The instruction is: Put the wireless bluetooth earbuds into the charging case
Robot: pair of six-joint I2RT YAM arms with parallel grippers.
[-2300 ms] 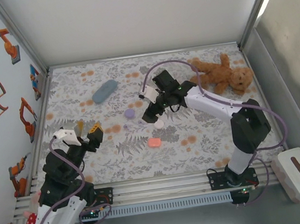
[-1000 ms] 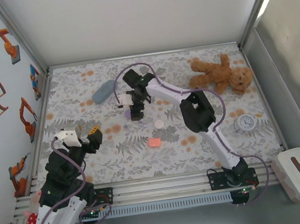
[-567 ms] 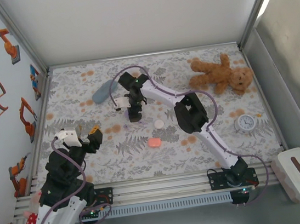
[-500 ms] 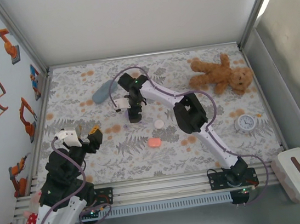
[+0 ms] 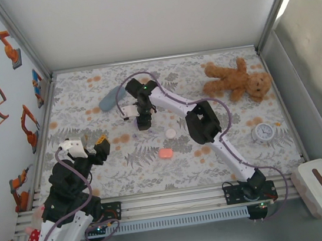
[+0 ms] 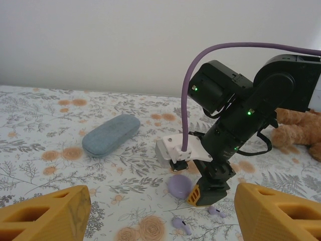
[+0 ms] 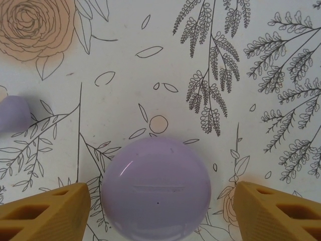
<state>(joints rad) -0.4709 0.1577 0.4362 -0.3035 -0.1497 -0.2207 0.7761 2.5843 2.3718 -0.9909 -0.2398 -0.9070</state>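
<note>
Over on the left, the left end effector [image 5: 97,145] hangs wide open, empty. Midway across the floral-print surface [image 5: 202,73], the right end effector [image 5: 144,122] has swung in to straddle the rounded lilac plastic charging case [image 7: 156,188], jaws narrowing but not touching it. Tiny pale lilac earbuds [image 6: 181,224] lie just beside it, likely awaiting an opened case.

Lilac case [image 6: 178,185] partly hidden behind the right gripper [image 6: 203,193] in the left wrist view. Lilac earbud [image 7: 12,113] blurred, cut by the left edge of the right wrist view. Teddy bear [image 6: 296,133] cropped at the right edge. Jaws clipped by both lower corners.
</note>
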